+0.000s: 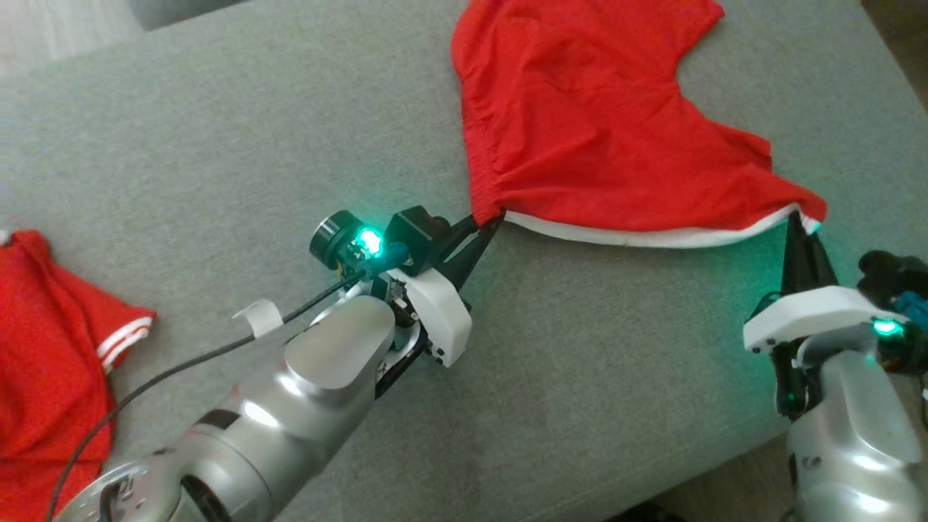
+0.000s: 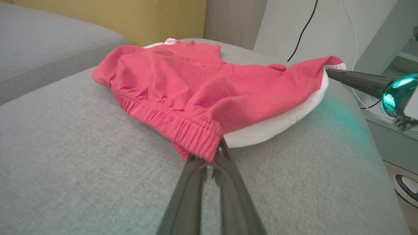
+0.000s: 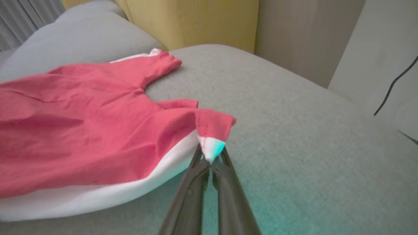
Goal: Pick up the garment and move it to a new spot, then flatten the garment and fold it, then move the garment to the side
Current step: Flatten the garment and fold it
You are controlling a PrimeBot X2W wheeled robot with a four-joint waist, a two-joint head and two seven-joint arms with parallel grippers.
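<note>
One red garment (image 1: 580,109), white hem (image 1: 638,235), gathered waistband (image 2: 169,125), spread wrinkled.

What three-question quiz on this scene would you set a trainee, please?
1. True or false: the left gripper is shut on the waistband end of the shorts.
2. What does the right gripper hold? A) nothing; B) a white-edged corner of the shorts; C) a cable.
3. In the head view, at which edge does the other red garment lie?

Key: 1 true; 2 B; 3 the left edge.
</note>
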